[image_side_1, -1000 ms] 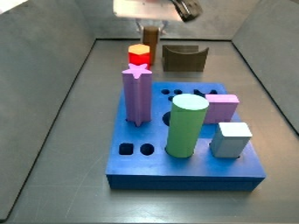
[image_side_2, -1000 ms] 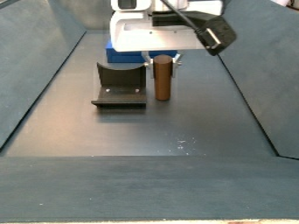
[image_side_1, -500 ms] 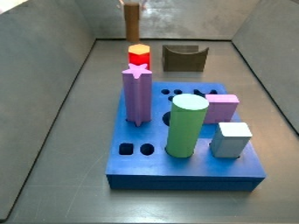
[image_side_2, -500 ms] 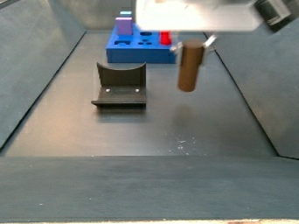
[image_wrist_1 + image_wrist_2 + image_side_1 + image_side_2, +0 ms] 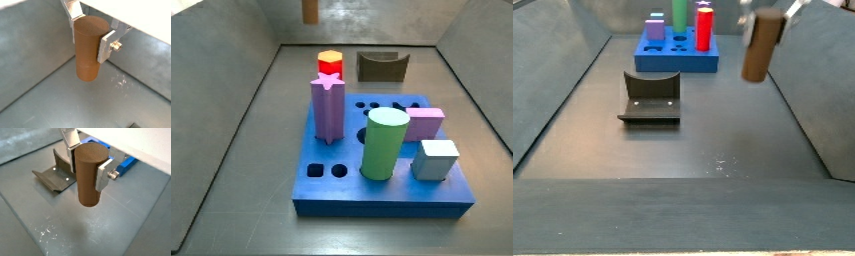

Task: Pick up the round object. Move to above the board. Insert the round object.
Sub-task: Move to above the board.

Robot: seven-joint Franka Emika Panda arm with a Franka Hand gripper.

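In both wrist views my gripper [image 5: 91, 31] [image 5: 89, 162] is shut on the round object [image 5: 87, 50] [image 5: 89, 178], a plain orange-brown cylinder that hangs upright between the silver fingers [image 5: 107, 46]. It is high above the floor, apart from the board. In a side view only the peg's lower end [image 5: 310, 10] shows at the top edge. In a side view the peg [image 5: 759, 48] is blurred in mid-air, with the blue board [image 5: 675, 63] far behind it. The board [image 5: 372, 192] has several holes in its top.
On the board stand a thick green cylinder [image 5: 382, 145], a purple star peg [image 5: 327, 108], a red-and-orange hexagonal peg [image 5: 330, 63], a pink block [image 5: 425, 122] and a pale block [image 5: 436, 158]. Beside the board stands the fixture [image 5: 651, 98] [image 5: 56, 174] [image 5: 381, 66]. Grey walls enclose the floor.
The gripper has lifted the round object off the floor beside the fixture. It has risen steadily, now almost out of one side view, and drifted away from the board.
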